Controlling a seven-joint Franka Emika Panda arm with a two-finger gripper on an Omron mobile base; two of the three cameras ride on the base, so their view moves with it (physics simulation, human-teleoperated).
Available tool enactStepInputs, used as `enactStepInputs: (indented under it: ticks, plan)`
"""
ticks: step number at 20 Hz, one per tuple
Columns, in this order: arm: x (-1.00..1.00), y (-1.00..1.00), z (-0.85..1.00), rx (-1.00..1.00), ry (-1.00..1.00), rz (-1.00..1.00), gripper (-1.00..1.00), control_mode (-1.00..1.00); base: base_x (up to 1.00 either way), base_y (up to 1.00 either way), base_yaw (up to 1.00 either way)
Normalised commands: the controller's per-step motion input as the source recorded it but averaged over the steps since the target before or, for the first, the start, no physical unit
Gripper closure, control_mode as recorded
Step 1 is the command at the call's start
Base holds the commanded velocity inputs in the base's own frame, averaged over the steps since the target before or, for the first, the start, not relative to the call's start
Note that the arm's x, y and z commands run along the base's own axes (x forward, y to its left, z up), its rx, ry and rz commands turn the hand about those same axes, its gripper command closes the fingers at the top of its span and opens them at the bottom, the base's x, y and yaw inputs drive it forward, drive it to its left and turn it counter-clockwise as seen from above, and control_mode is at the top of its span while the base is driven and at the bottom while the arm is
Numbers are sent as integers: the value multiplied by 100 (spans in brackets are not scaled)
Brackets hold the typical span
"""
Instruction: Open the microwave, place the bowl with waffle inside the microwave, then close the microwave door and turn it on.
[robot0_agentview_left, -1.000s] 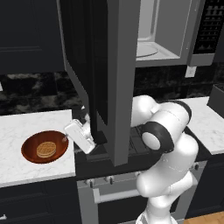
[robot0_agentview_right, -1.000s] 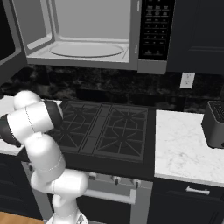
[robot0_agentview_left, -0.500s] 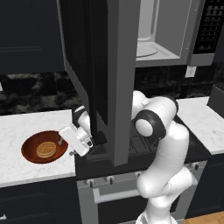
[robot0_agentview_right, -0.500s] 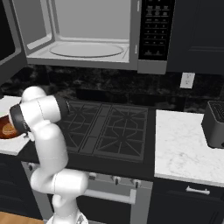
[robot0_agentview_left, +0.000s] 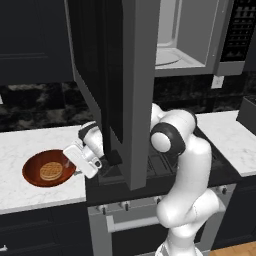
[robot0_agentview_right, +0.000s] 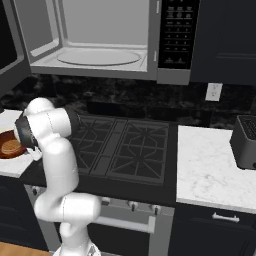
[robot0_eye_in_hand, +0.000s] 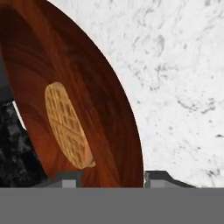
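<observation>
My claw: fingertips straddle the bowl's near rim; whether they clamp it, I cannot tell.
Bowl: on the tabletop.
Waffle: just ahead of my claw.

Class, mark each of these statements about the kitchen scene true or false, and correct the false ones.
1. The microwave door stands open. True.
2. The waffle lies in the bowl. True.
3. The bowl sits inside the microwave. False: it rests on the white marble counter left of the stove.
4. The tool is at the bowl's rim, its fingers on either side of it. True.
5. A pot stands on the stove. False: the burners are bare.
6. The microwave's button panel is on its left side. False: it is on the right.
</observation>
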Motion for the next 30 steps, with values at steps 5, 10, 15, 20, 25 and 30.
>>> enactStepInputs:
  ticks: [5, 10, 15, 20, 25, 30]
  plan:
    - [-21, -24, 0, 0, -4, -4, 100, -100, 0, 0, 0]
    - [-52, -77, 34, 0, -14, -2, 100, -100, 0, 0, 0]
    - [-62, -100, 72, -3, -17, -1, 100, -100, 0, 0, 0]
    - [-48, -100, 89, 0, -6, -6, 100, -100, 0, 0, 0]
    - [-42, -100, 98, 0, 0, -10, 100, -100, 0, 0, 0]
    - [-42, -100, 98, 3, 0, -13, 100, -100, 0, 0, 0]
